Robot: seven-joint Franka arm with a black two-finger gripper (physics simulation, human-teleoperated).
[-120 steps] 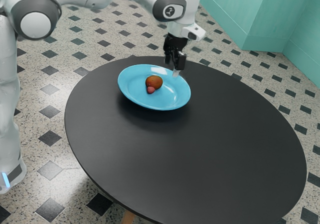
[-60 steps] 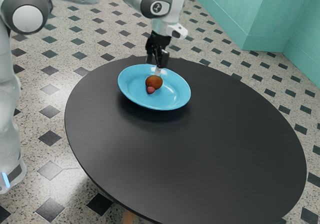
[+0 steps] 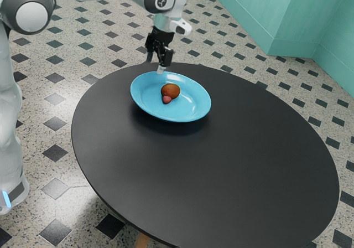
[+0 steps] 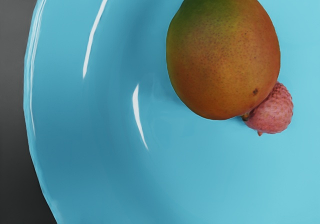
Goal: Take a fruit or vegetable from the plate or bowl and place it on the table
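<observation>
My gripper (image 3: 155, 66) is open above the far rim of the blue plate (image 3: 193, 107) in the exterior view, with nothing between its fingers. On the plate lie an orange-brown mango (image 3: 171, 90) and a small pink lychee (image 3: 166, 99), side by side. Seen from the wrist, the mango (image 4: 222, 54) is green at one end and orange elsewhere, and the lychee (image 4: 272, 110) touches it. Both rest on the inner surface of the plate (image 4: 100, 149).
The plate stands on a round black table (image 3: 221, 170), near its far edge. A teal wall (image 3: 276, 15) rises beyond the tiled floor at the exterior view's upper right.
My hand has travelled toward the exterior view's left, from the right part of the plate's far rim to a spot farther left along it. The plate and both fruits have stayed still.
</observation>
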